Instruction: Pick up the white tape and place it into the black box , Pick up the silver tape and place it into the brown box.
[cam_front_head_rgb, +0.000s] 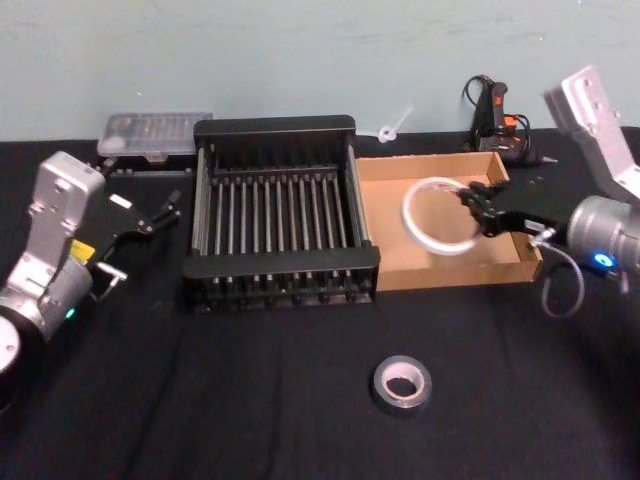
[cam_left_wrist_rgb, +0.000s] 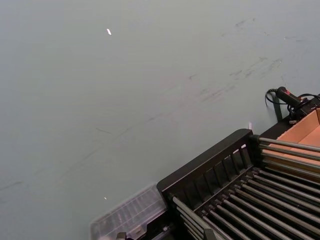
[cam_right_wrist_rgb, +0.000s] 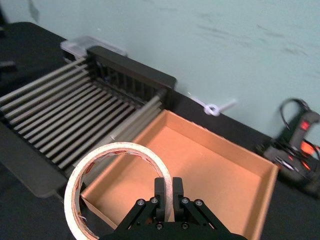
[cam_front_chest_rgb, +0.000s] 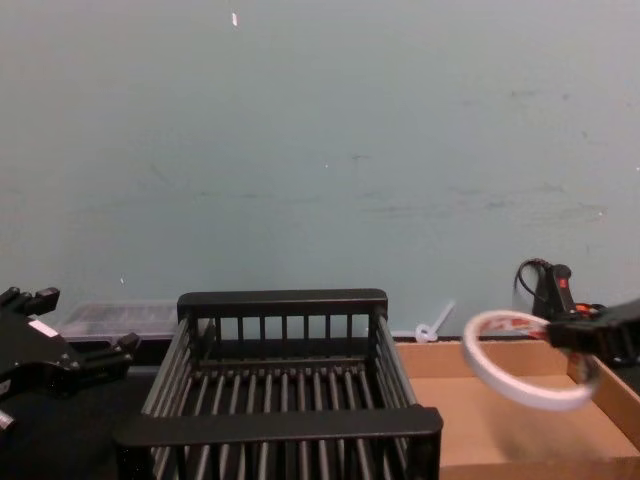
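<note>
Wide white ring-shaped tape roll (cam_front_head_rgb: 437, 215) is off the surface, pinched at its rim by the right gripper (cam_front_head_rgb: 482, 212), fingers clamped on the ring wall (clear in the right wrist view (cam_right_wrist_rgb: 168, 196)). It hangs over the shallow brown cardboard tray (cam_front_head_rgb: 400, 268), near the tray's left side, tilted, not yet over the black slatted plastic crate (cam_front_head_rgb: 281, 129) just to the left. Step in hand looks like the carry of white tape toward the crate. Next move probably needs a shift left past the crate's right rim, then a release over the slats.

Small dark grey-silver tape roll (cam_front_head_rgb: 402, 386) lies flat on the black cloth table (cam_front_head_rgb: 250, 400), in front, well apart from both boxes, untouched.

Left gripper (cam_front_head_rgb: 150, 213) parked left of the crate, jaws apart, empty.
</note>
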